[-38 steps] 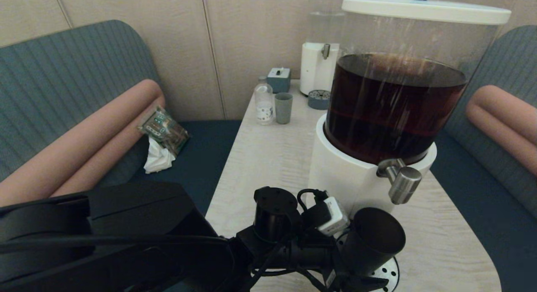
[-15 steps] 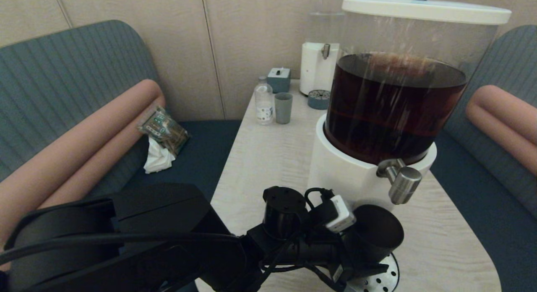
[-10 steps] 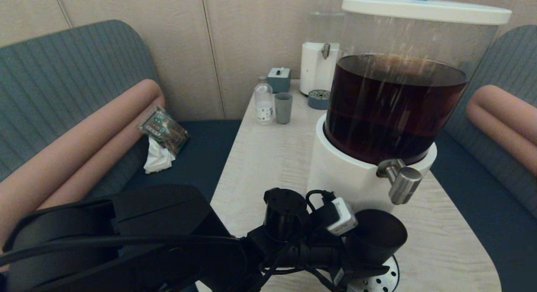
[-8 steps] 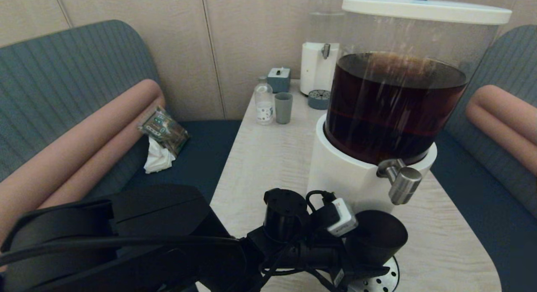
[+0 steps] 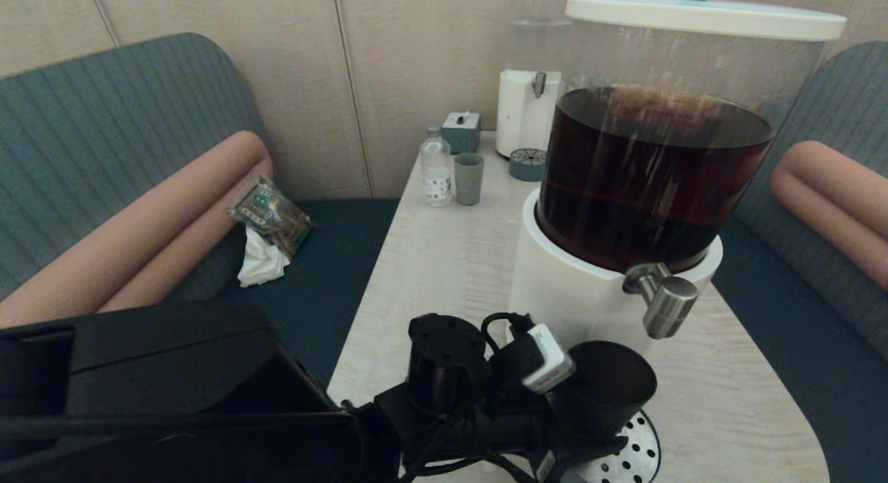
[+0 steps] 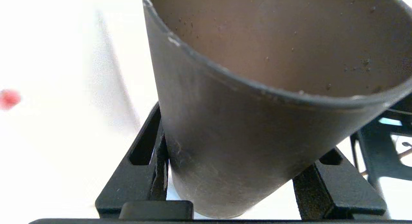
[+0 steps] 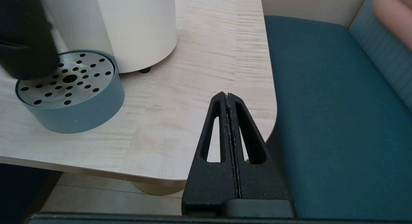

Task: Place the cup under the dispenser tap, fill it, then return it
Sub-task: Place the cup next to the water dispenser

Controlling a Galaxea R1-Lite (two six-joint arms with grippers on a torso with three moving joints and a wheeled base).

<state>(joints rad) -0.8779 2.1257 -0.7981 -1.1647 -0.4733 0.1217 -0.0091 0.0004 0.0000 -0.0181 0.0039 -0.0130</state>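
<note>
The matte black-brown cup [image 5: 605, 389] is held in my left gripper [image 5: 588, 431], which is shut on its lower body; in the left wrist view the cup [image 6: 244, 137] sits between both fingers [image 6: 148, 159]. It hangs left of and below the brushed-steel dispenser tap [image 5: 664, 306], over the left side of the perforated drip tray [image 5: 635, 459]. In the right wrist view the cup [image 7: 25, 40] overlaps the tray [image 7: 80, 117] at one edge. My right gripper [image 7: 228, 96] is shut and empty, parked over the table's front right corner.
The big dispenser's white base [image 5: 572, 289] stands right behind the cup. At the table's far end are a clear-liquid dispenser [image 5: 534, 87], a grey-blue cup [image 5: 469, 178], a small bottle [image 5: 436, 167] and a second drip tray [image 5: 527, 165]. Benches flank the table.
My left arm has drawn back to the left with the cup, so the cup sits a little farther left of the tap than half a second ago. The right gripper is unchanged.
</note>
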